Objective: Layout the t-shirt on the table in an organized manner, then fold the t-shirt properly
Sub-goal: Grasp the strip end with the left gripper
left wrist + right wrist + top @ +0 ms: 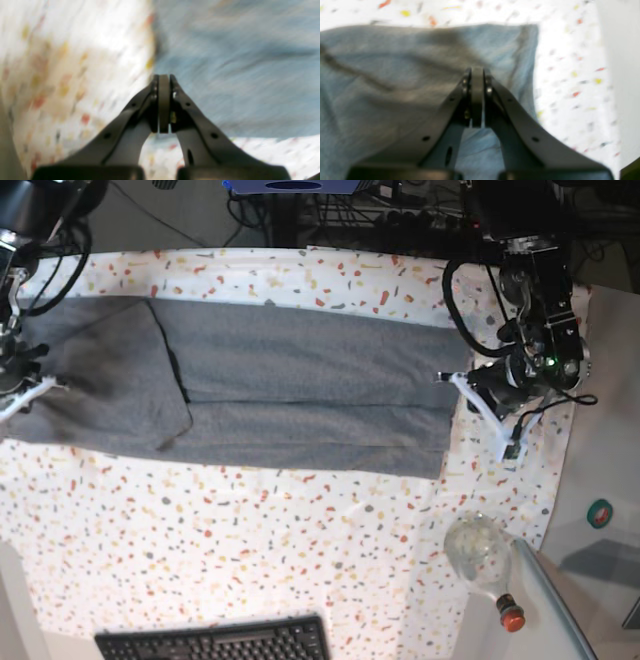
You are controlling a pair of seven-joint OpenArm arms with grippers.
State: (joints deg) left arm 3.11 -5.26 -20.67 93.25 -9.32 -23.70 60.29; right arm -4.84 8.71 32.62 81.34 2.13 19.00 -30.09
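Both pairs of jaws are pressed together, holding nothing. The left gripper [164, 77] hovers at the t-shirt [300, 390] edge, the right gripper [477, 71] above its corner. The shirt lies folded lengthwise across the far table [250, 550]. A bottle [485, 565] lies near right.

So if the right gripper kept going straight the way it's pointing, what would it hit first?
Most likely the t-shirt. In the wrist view the shut right gripper points onto grey fabric near its edge, with the flecked table just beside. Depth is unclear.
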